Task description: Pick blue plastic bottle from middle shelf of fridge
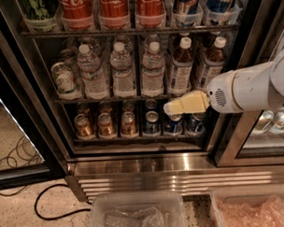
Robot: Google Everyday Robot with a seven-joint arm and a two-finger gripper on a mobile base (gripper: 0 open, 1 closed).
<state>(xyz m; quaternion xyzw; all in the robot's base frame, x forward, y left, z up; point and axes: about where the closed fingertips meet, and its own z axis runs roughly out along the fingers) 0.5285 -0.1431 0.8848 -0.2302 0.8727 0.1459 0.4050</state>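
Note:
Two blue plastic bottles with white caps, dark drink and blue-and-white labels stand at the right of the middle shelf (109, 99) of the fridge (144, 164): one (180, 69) left of the other (210, 61). My gripper (169, 108), cream-coloured on a white arm (253, 86), reaches in from the right. Its tip is just below the middle shelf's front edge, under the left blue bottle and in front of the lower rack's blue cans. It holds nothing that I can see.
Three clear water bottles (123, 71) and a pale can (63, 80) fill the shelf's left. Red cola cans (112, 6) stand above; gold cans (105, 126) and blue cans (151, 124) below. Two clear bins (136, 213) sit on the floor. A black cable (47, 207) lies at left.

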